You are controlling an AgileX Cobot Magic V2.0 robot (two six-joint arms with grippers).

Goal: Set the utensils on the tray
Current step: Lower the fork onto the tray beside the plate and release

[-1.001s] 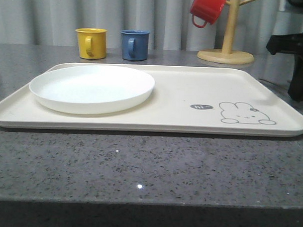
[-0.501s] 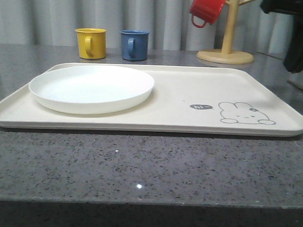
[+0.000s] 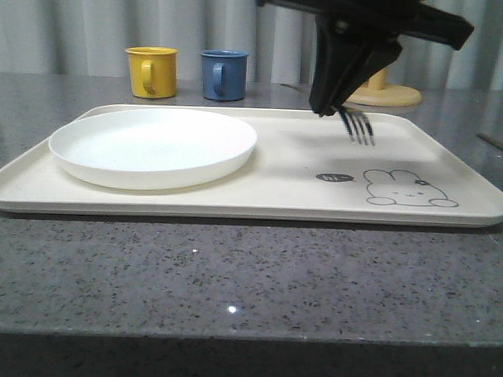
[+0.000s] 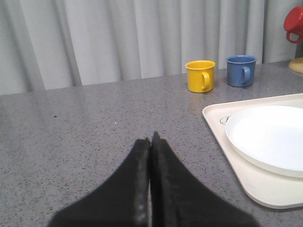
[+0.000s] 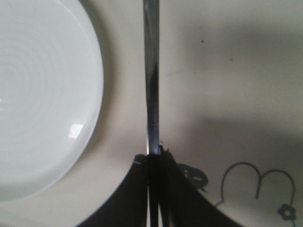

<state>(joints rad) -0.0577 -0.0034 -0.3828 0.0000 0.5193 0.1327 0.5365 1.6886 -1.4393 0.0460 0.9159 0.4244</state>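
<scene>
My right gripper (image 3: 329,108) hangs over the middle of the cream tray (image 3: 234,211), shut on a silver fork (image 3: 359,126). The fork's tines stick out toward the tray's right half, above the rabbit drawing (image 3: 408,190). In the right wrist view the fork's handle (image 5: 151,71) runs straight out from the shut gripper (image 5: 154,158), between the white plate (image 5: 42,94) and the bare tray (image 5: 227,71). My left gripper (image 4: 150,138) is shut on nothing, over the grey counter to the left of the tray (image 4: 227,142).
A round white plate (image 3: 154,148) fills the tray's left half. A yellow mug (image 3: 151,71) and a blue mug (image 3: 223,74) stand behind the tray. A wooden mug tree's base (image 3: 395,96) stands at the back right, with a red mug (image 4: 294,23) hanging on it.
My right arm has swung in from the far right edge to above the tray's middle, bringing the fork with it. Plate, tray and mugs have not moved.
</scene>
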